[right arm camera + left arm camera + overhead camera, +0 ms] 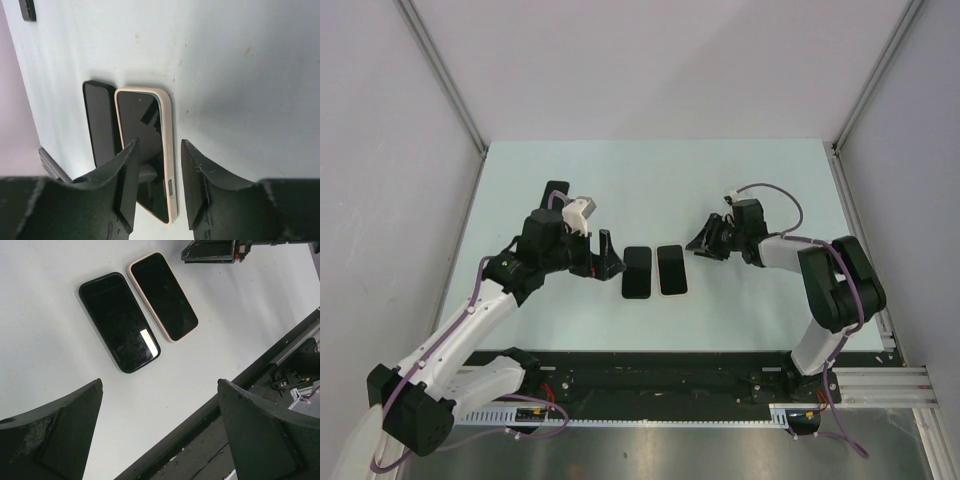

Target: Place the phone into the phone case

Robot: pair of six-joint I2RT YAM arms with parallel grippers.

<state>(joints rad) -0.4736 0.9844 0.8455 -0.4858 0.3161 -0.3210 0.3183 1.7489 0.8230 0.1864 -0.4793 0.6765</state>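
A pale, matte desk (pixel 650 170) is enclosed by plain white wall panels (pixel 660 60). Slim metal corner posts (pixel 445 80) are seen at its back corners.

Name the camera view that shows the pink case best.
Left wrist: the whole pink case lies in clear view, close up. Top external shows it whole but small. Right wrist has its own fingers hiding part of it.

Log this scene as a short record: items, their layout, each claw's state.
black slab: lying flat, centre
pale-rimmed slab: lying flat, alongside it on the right arm's side
phone in case: same item as the pale-rimmed slab
left claw: open, empty, beside black slab
right claw: closing, empty, beside pale-rimmed slab
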